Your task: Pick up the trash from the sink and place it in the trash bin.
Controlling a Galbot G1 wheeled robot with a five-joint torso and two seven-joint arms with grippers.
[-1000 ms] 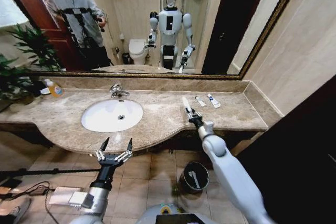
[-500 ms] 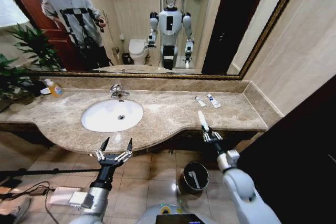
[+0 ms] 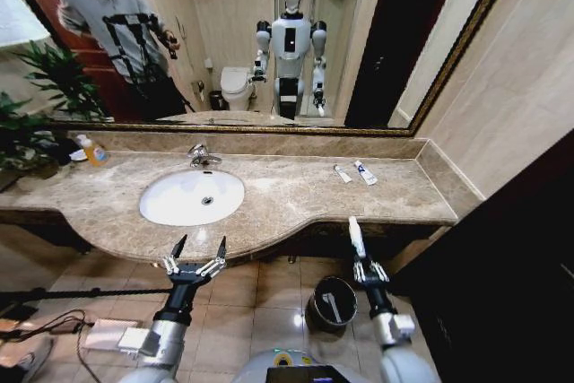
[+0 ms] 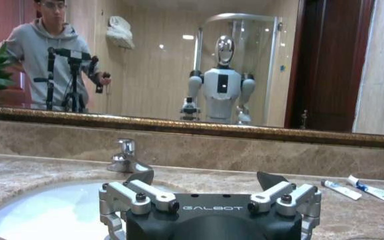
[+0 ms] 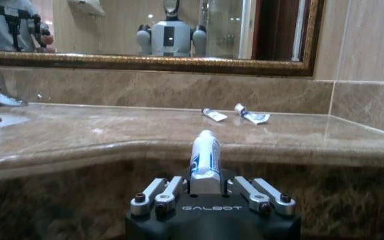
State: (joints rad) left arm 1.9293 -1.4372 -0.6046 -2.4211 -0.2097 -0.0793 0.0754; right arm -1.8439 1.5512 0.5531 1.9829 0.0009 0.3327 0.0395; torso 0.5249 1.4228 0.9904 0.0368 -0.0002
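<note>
One legible marking noted: the word "GALBOT" in light capitals on the dark body of the left gripper (image 4: 205, 181), read in the left wrist view. The same word "GALBOT" stands on the dark body of the right gripper (image 5: 206, 184), read in the right wrist view. The blue print on the white tube (image 5: 205, 155) it holds cannot be read.
</note>
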